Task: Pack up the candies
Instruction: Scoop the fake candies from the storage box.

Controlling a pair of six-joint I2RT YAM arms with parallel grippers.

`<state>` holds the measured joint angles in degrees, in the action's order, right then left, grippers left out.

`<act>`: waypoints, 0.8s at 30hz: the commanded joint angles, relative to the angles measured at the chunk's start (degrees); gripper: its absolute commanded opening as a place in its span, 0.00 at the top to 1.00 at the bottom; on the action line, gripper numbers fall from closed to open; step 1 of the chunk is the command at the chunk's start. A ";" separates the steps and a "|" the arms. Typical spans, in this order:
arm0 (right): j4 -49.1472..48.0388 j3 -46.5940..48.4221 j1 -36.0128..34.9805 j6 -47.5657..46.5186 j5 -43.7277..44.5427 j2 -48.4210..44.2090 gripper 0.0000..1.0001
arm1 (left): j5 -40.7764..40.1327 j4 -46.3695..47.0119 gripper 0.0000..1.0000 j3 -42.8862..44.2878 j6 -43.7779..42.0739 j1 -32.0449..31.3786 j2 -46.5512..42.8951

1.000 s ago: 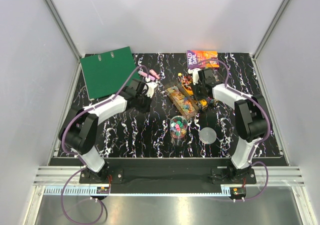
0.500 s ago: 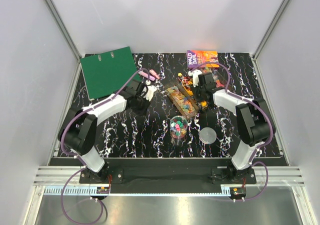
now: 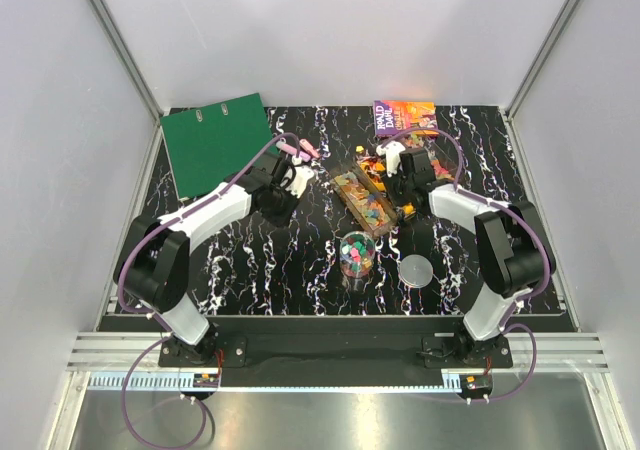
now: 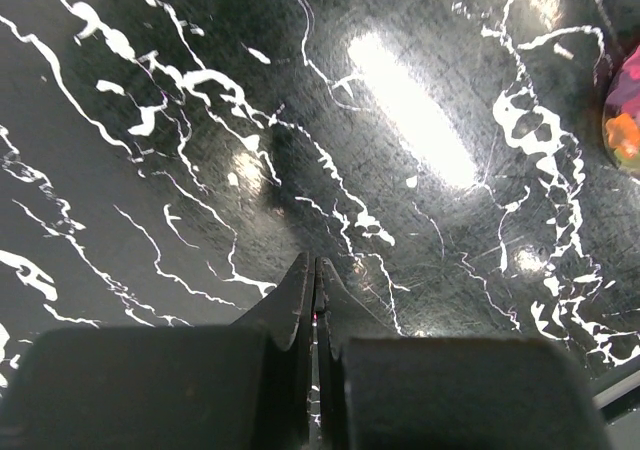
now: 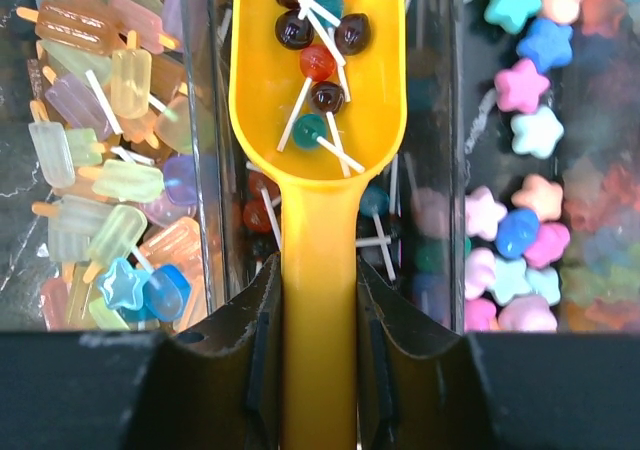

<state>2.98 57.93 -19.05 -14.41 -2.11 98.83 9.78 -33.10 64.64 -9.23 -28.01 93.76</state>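
Observation:
The candies lie in a clear divided tray [image 3: 362,198] at mid-table. In the right wrist view it holds popsicle-shaped candies [image 5: 110,160] on the left, lollipops in the middle and star-shaped candies [image 5: 530,120] on the right. My right gripper [image 5: 318,280] is shut on the handle of a yellow scoop [image 5: 318,120]. The scoop holds several small lollipops [image 5: 318,62] over the middle compartment. In the top view the right gripper [image 3: 397,177] is over the tray's middle compartment. A clear jar [image 3: 357,253] with coloured candies stands in front of the tray. My left gripper [image 4: 314,270] is shut and empty above the bare table, left of the tray [image 3: 288,182].
A green binder [image 3: 215,142] lies at the back left. Pink highlighter pens [image 3: 300,150] lie just beyond the left gripper. A colourful book [image 3: 404,117] is at the back behind the tray. A round grey lid [image 3: 416,269] lies right of the jar.
My right gripper has stayed over the tray with the scoop in it. My left gripper has moved a little to the left.

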 commanded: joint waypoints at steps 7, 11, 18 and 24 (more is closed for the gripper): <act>3.52 12.64 0.85 -2.37 -1.41 8.66 1.00 | -0.99 0.58 1.00 3.12 -0.61 0.24 -0.15; 2.39 12.22 1.29 -2.81 -1.05 8.49 1.00 | -0.55 1.37 1.00 3.03 -0.26 0.24 0.20; -6.14 4.04 1.29 -0.88 -1.06 0.94 1.00 | -0.99 1.46 1.00 1.28 -0.61 0.24 -0.94; -8.52 0.96 1.38 1.40 -1.05 -2.23 1.00 | -1.69 1.20 1.00 1.45 -1.40 0.06 -1.82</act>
<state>0.01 59.90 -18.00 -15.22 -2.68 100.79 9.54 -33.26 65.54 -9.28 -28.01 93.86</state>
